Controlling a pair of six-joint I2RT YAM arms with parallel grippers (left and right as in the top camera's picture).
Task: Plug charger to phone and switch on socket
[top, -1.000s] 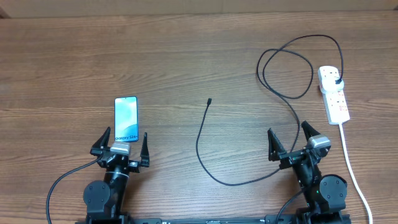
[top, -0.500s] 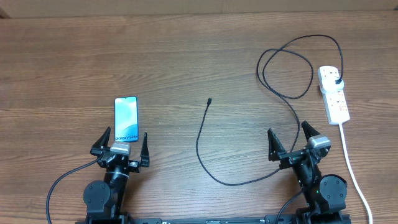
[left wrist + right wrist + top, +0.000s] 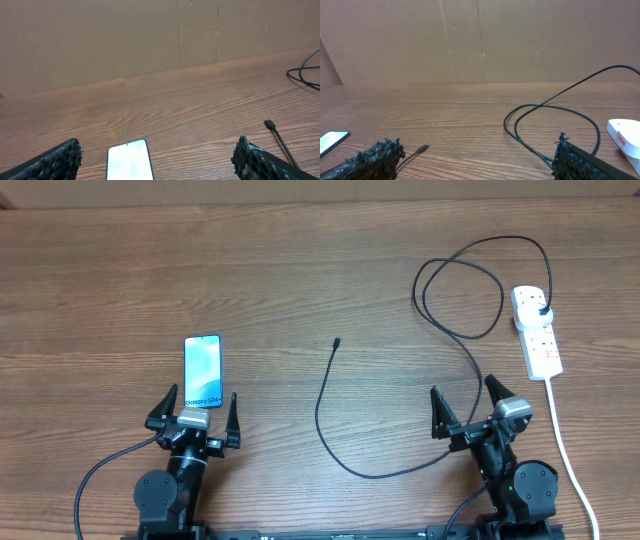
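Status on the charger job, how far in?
Done: the charger's plug looks seated in the socket. In hand: nothing; left pincer and right pincer are open and empty. Left: the connector tip lies apart from the phone; whether the socket is switched on is too small to tell.

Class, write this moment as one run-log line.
left gripper: open, empty | right gripper: open, empty | charger: plugged in socket, tip apart from phone

"Galaxy S24" on the phone (image 3: 203, 372)
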